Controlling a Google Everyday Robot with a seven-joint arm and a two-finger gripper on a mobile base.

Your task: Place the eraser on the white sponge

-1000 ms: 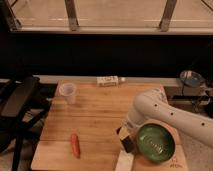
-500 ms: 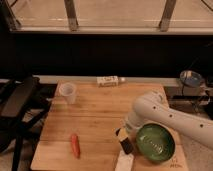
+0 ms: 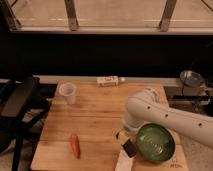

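My gripper [image 3: 125, 137] is at the end of the white arm [image 3: 150, 112], low over the front right of the wooden table [image 3: 95, 115]. The black eraser [image 3: 131, 148] is right under it, at the gripper's tip. The gripper holds the eraser. The eraser lies over or on the far end of the white sponge [image 3: 123, 161], a flat off-white block at the table's front edge. I cannot tell if eraser and sponge touch.
A green bowl [image 3: 155, 142] sits just right of the eraser and sponge. An orange carrot-shaped object [image 3: 75, 144] lies front left. A white cup [image 3: 67, 92] stands back left, and a labelled white bottle [image 3: 109, 80] lies at the back edge.
The gripper and the eraser have shifted slightly. Nothing else has moved.
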